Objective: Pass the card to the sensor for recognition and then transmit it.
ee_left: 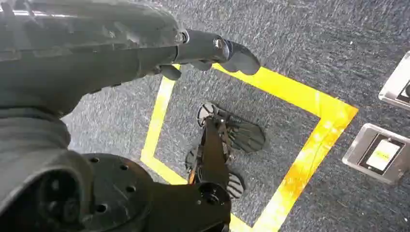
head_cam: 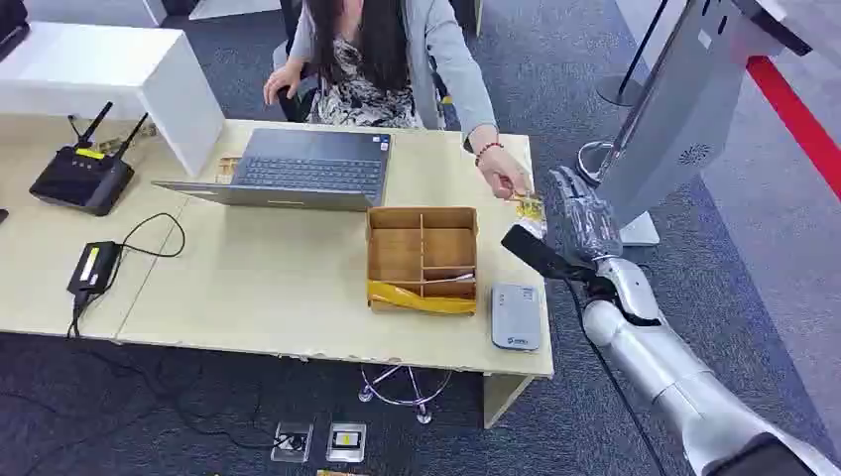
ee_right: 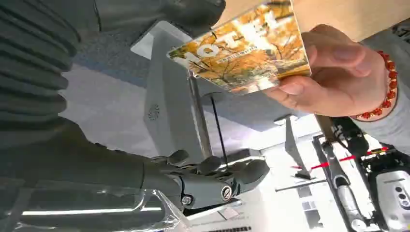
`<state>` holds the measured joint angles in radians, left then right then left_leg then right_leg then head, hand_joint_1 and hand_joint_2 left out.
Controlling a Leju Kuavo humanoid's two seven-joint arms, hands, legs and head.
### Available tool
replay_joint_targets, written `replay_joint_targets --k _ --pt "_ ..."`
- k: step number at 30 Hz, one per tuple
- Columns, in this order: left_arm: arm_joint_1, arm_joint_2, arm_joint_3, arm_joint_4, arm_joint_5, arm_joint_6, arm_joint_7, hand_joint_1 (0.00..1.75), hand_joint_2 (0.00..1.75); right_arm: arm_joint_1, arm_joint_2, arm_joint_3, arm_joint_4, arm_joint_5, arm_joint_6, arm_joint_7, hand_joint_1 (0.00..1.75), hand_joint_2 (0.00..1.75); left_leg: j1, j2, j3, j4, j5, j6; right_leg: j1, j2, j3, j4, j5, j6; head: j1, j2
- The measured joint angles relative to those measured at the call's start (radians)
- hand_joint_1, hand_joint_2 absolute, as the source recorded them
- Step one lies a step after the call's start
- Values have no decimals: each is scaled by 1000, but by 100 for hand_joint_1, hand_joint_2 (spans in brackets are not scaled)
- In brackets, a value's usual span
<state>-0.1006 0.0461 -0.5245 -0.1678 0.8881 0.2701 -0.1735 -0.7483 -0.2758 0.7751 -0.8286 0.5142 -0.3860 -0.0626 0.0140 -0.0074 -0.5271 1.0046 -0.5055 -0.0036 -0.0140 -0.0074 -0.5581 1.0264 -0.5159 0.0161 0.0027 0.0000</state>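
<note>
The person's hand [ee_right: 333, 77] pinches the autumn-leaf card [ee_right: 244, 46], lettered HOTEL, beside the right hand [ee_right: 203, 179], whose fingers are apart, holding nothing.

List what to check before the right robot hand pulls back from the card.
1. Person's hand grips the card: ok.
2. Right robot hand free of the card: ok.
3. Card reader lies uncovered on the desk: ok.
4. Box apart from the right arm: ok.
5. Left robot hand hangs over the carpet, away from the desk: ok.
</note>
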Motion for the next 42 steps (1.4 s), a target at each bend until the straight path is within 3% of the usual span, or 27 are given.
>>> replay_joint_targets --k 14,15,21,22,42 --pt "1 0 -9 0 3 -19 -30 0 0 0 2 44 3 -28 -38 -34 0 175 0 0 0 0 0 0 0 0 0 0 0 0 0 0" --pt "1 0 -9 0 3 -20 -33 0 0 0 2 44 3 -31 -41 -34 35 175 0 0 0 0 0 0 0 0 0 0 0 0 0 0" --pt "1 1 -9 0 3 -20 -33 0 0 0 2 44 3 -31 -42 -34 35 175 0 0 0 0 0 0 0 0 0 0 0 0 0 0" --pt "1 1 -9 0 3 -20 -33 0 0 0 2 44 3 -31 -42 -34 175 175 0 0 0 0 0 0 0 0 0 0 0 0 0 0" --pt "1 5 -32 0 31 10 -22 0 0 0 27 44 22 -58 -71 -100 175 175 0 0 0 0 0 0 0 0 0 0 0 0 0 0"
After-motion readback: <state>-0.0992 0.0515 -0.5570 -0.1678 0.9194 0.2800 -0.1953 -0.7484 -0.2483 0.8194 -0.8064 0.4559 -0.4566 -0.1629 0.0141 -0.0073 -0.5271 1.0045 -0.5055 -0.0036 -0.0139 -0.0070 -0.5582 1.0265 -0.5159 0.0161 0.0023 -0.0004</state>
